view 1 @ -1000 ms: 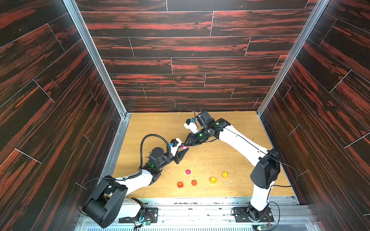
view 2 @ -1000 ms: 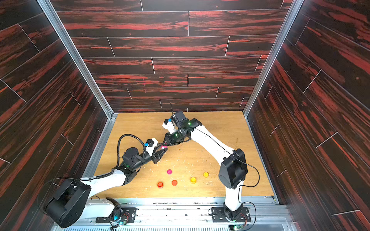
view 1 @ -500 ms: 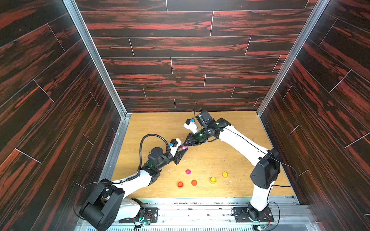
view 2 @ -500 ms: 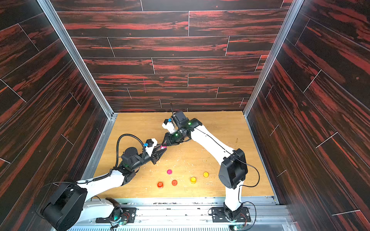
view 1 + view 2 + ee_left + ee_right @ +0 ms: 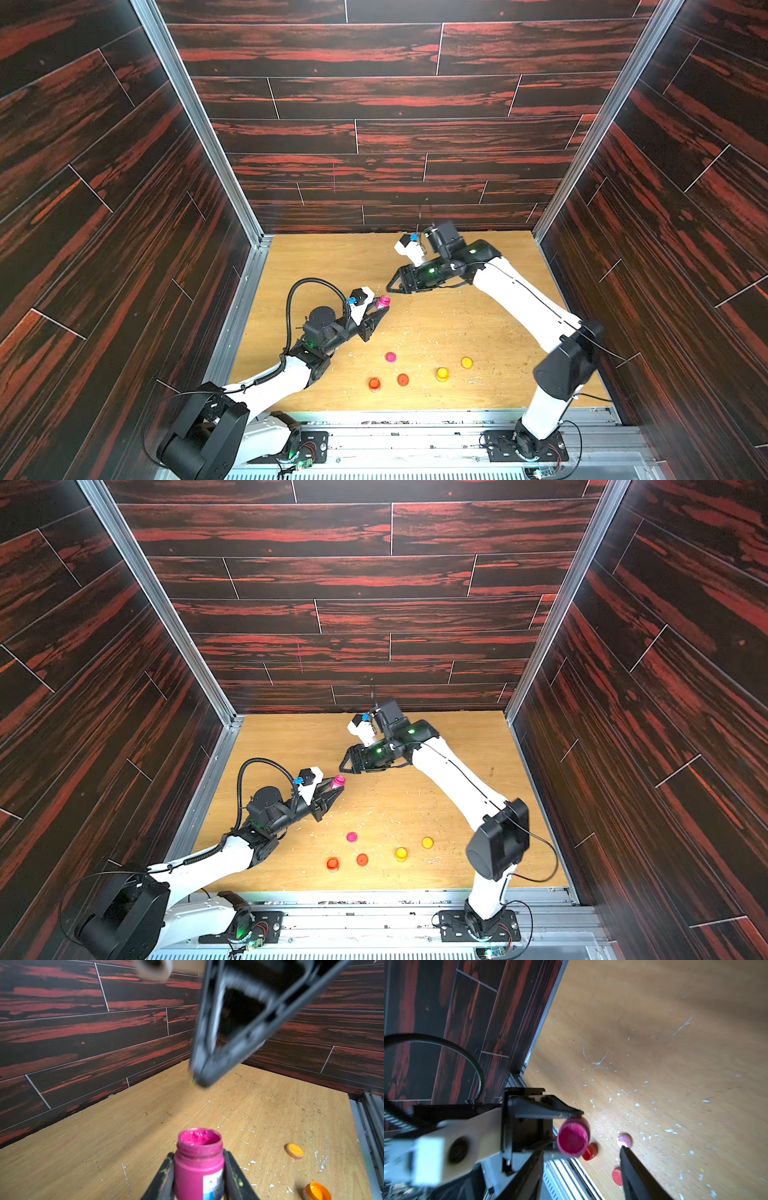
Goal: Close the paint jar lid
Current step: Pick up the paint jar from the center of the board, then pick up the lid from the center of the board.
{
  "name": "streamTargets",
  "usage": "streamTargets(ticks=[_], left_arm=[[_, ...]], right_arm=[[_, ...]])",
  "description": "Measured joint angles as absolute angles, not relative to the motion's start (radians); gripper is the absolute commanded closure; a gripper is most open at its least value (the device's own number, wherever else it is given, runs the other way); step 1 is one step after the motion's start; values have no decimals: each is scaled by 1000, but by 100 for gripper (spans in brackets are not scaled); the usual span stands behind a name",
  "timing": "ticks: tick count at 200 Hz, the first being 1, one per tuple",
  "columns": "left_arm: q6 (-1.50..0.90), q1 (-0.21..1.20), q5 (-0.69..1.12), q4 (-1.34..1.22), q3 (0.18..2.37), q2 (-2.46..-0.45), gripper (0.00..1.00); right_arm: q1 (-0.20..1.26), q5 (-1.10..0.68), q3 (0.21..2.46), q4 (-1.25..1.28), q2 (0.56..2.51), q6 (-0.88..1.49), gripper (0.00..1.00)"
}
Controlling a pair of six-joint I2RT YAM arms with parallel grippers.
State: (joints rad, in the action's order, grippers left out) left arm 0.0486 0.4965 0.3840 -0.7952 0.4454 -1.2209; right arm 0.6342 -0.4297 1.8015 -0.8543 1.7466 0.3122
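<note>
The pink paint jar (image 5: 198, 1165) is pinched by its body between the fingers of the left hand (image 5: 380, 309). It is held clear of the table (image 5: 478, 324), a little left of centre in both top views. No lid is on it: wet pink paint is seen up to the threaded neck in the left wrist view. The jar's long axis is judged to be tipped slightly, with the open mouth turned toward the upper right of the top views. There the right hand (image 5: 390, 287) hangs just beside it. In the right wrist view the mouth is met almost face-on.

The right hand is seen with its fingers spread, and nothing is carried between them.

The coming move is judged to turn on where the pink lid (image 5: 390, 356) lies from this free hand. The lid lies flat on the table, straight below the jar in the top views and well apart from it, toward the lower edge of the frame. A red lid (image 5: 402, 379) and a yellow lid (image 5: 466, 362) lie near it, so the matching colour must be singled out. Since the left hand is taken up with the jar, the lid is judged to fall to the right hand. That hand would have to be lowered and carried toward the lower edge of the frame.
</note>
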Motion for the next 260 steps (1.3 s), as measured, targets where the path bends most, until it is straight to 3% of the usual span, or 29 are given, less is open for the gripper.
streamTargets(ticks=[26,55,92,133,260], left_arm=[[44,465,373,-794,452,-1221,82],[9,383,369,-812,489,-1221,82],[-12,324,362,-815,558,-1200,82],[-20,315,362,-813,569,-1150,81],[-30,315,352,-757,554,-1071,80]], right_arm=[[629,-359,1755,-853,1654,306,37],[641,-302,1549,-822,1556,301,37],[777,-188,1373,-802,1628,283,37],[920,-97,1371,-780,1788,276,39],[1020,78,1467,-794,1970,305,50]])
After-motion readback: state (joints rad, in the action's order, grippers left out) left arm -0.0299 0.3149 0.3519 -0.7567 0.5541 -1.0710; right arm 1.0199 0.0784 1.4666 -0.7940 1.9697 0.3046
